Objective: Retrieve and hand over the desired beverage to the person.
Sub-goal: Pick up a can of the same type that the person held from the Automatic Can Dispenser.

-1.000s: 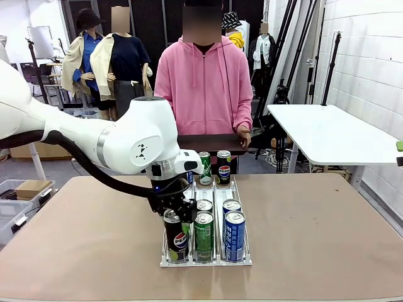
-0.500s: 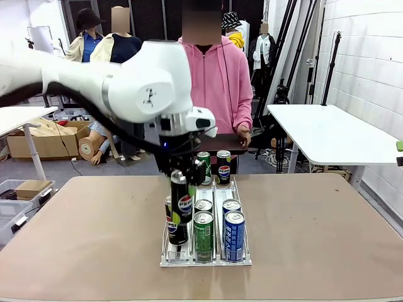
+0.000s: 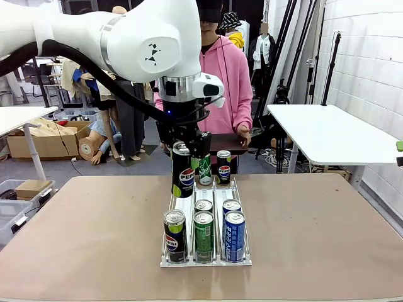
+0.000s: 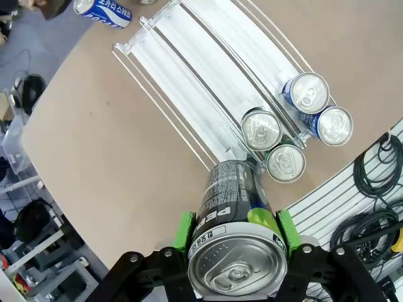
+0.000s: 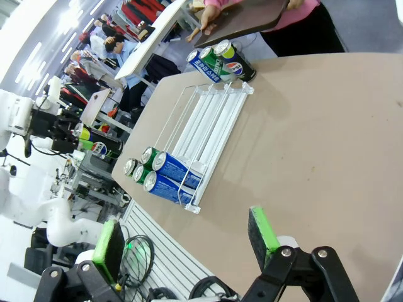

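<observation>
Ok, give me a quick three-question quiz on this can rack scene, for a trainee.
1. True or false: the left gripper is shut on a black can.
2. The right gripper is: A) open, B) shut on a can, C) shut on nothing.
3. In the front view, how many cans stand in the nearest row of the rack?
Key: 1 true; 2 A; 3 three.
</observation>
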Robot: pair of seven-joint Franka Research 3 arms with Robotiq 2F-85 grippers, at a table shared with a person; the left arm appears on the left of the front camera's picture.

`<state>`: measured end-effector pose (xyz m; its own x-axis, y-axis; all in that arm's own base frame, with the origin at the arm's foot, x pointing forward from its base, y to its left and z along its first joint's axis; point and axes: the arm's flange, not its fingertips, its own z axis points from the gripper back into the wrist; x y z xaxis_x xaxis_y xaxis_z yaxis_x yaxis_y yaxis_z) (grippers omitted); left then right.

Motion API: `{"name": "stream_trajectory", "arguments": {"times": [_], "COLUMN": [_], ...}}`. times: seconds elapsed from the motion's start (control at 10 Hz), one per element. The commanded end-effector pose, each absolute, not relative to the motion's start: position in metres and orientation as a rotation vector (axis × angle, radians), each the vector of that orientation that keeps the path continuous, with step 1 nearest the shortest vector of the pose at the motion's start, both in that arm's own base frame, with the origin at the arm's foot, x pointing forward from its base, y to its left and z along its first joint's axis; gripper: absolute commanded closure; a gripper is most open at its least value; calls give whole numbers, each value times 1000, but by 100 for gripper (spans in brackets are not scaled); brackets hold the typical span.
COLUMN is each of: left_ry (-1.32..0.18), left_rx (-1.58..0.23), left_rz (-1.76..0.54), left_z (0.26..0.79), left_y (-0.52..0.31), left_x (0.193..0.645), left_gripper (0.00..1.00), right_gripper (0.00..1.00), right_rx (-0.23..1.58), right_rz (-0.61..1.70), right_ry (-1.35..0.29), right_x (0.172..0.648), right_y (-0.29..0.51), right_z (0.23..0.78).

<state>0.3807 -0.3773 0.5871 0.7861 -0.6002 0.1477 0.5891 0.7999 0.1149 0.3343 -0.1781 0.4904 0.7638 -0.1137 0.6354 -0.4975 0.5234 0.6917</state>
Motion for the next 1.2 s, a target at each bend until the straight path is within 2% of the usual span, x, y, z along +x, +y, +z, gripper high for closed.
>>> {"name": "stream_trajectory", "arguments": {"times": [0.0, 0.6, 1.1], "left_ry": [-181, -221, -242], "left_rx": [60, 36, 16], "left_rz": [-597, -510, -334], "left_z": [587, 637, 621], "left_y": [-367, -265, -152], "left_x": [381, 368, 351], "left_gripper": [100, 100, 100], "right_gripper": [0, 0, 0], "right_rx": [1025, 1025, 1025], "right_rz": [258, 258, 258], "right_ry": [-698, -698, -698], "right_x": [335, 335, 335], "right_y": [-179, -179, -179], "right_z": [491, 491, 491]}}
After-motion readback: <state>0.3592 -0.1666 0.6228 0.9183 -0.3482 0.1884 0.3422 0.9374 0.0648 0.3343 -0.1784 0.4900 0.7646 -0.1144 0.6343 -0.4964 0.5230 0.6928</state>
